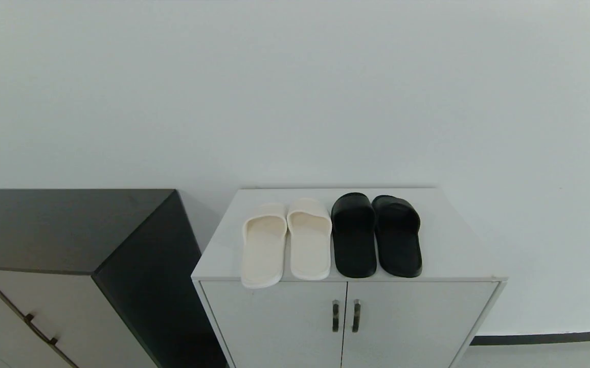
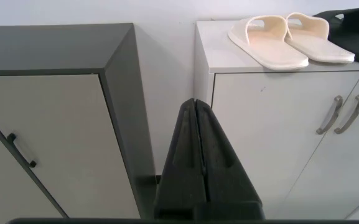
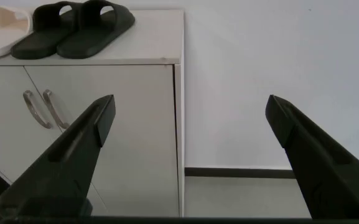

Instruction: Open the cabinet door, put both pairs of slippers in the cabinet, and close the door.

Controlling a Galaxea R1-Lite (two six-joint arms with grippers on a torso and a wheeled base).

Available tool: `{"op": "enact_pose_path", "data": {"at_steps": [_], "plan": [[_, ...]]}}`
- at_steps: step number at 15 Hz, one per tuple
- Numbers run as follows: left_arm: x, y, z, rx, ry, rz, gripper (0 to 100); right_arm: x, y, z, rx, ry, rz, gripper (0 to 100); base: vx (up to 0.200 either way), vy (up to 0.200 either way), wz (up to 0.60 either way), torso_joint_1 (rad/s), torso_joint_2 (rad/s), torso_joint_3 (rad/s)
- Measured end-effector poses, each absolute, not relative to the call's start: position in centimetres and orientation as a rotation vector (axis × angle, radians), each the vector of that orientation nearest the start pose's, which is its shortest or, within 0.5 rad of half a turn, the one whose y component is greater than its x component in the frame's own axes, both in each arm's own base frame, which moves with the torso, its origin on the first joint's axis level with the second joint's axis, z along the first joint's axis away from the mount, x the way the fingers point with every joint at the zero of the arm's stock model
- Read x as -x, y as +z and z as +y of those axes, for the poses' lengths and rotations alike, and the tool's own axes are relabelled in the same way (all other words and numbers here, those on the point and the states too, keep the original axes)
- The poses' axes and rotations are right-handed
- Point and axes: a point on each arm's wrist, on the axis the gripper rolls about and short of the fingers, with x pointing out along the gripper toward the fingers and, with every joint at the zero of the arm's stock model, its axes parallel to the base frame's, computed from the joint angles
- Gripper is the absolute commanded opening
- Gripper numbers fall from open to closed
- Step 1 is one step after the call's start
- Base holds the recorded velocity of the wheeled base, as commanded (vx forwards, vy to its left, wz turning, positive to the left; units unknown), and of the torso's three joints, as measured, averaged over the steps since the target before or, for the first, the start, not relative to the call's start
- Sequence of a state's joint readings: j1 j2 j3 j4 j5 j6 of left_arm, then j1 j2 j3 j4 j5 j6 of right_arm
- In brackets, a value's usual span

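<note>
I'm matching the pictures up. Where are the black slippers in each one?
Head view: black slippers on the white cabinet top, right of the cream pair.
Left wrist view: beyond the cream pair, cut by the edge.
Right wrist view: above the door handles, at.
Shared landmark: the two door handles.

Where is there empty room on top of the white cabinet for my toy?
The white cabinet top is bare right of the black slippers, narrower left of the cream slippers, and behind them by the wall. The middle is crowded.
</note>
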State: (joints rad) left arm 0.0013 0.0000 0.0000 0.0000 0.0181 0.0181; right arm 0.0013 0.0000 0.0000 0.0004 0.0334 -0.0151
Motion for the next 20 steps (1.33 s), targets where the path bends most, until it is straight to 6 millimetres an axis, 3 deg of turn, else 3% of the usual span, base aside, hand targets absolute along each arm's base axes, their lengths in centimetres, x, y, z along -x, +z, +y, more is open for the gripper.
{"op": "enact_pose_path", "data": {"at_steps": [5, 8, 10, 17, 20], "plan": [[2.3, 7.5, 0.0, -0.018, 0.022, 0.000, 0, 2.4, 8.3, 0.0, 0.001, 0.013, -0.033, 100, 0.000, 0.000, 0.00, 0.000, 0.00, 0.000], [2.3, 7.5, 0.0, -0.017, 0.022, 0.000, 0, 3.8, 13.7, 0.0, -0.093, 0.044, -0.119, 100, 0.000, 0.000, 0.00, 0.000, 0.00, 0.000], [2.3, 7.5, 0.0, -0.016, 0.021, 0.000, 0, 3.6, 16.4, 0.0, -0.101, 0.126, -0.080, 100, 0.000, 0.000, 0.00, 0.000, 0.00, 0.000], [2.3, 7.5, 0.0, -0.018, 0.019, 0.000, 0, -4.5, 19.9, 1.3, -0.117, 0.409, 0.179, 100, 0.000, 0.000, 0.00, 0.000, 0.00, 0.000], [2.3, 7.5, 0.0, -0.019, 0.018, 0.000, 0, -8.5, 22.1, 3.3, -0.132, 0.453, 0.220, 100, 0.000, 0.000, 0.00, 0.000, 0.00, 0.000]]}}
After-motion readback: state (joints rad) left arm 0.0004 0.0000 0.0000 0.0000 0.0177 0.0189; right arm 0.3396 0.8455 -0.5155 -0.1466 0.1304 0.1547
